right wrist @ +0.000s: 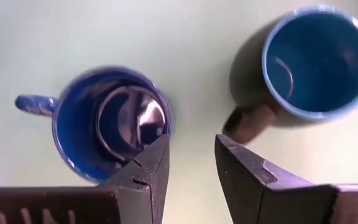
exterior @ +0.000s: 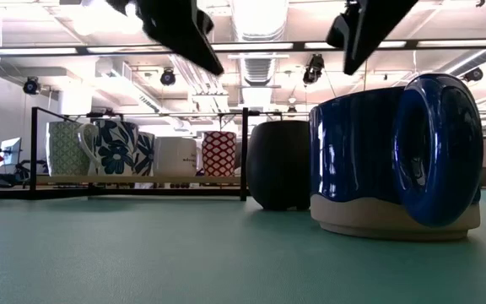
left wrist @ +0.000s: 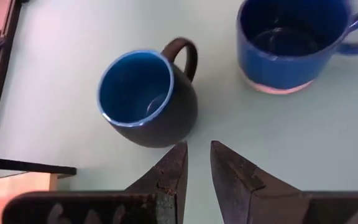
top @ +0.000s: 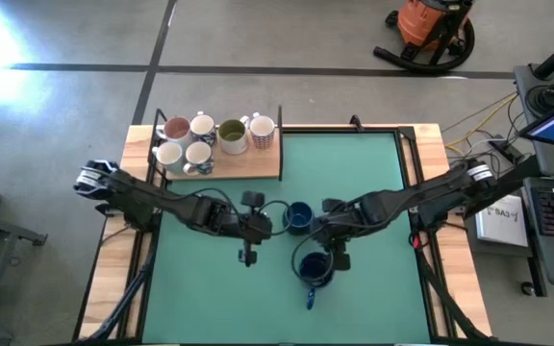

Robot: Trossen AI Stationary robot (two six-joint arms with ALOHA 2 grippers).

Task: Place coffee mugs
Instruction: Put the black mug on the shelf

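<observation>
The glossy blue mug [top: 314, 266] stands upright on the green surface [top: 373, 173], handle toward six o'clock; the dark mug with a blue inside [top: 298, 217] sits just beside it at about eleven o'clock. Six more mugs crowd the wooden shelf [top: 258, 165] at ten o'clock. The right gripper [right wrist: 191, 163] hovers over the glossy mug's rim, fingers parted and holding nothing. The left gripper [left wrist: 197, 163] points at the dark mug, fingers narrowly apart, empty. To finish well, the right arm should probably rise straight up, clearing the rim without nudging either mug.
</observation>
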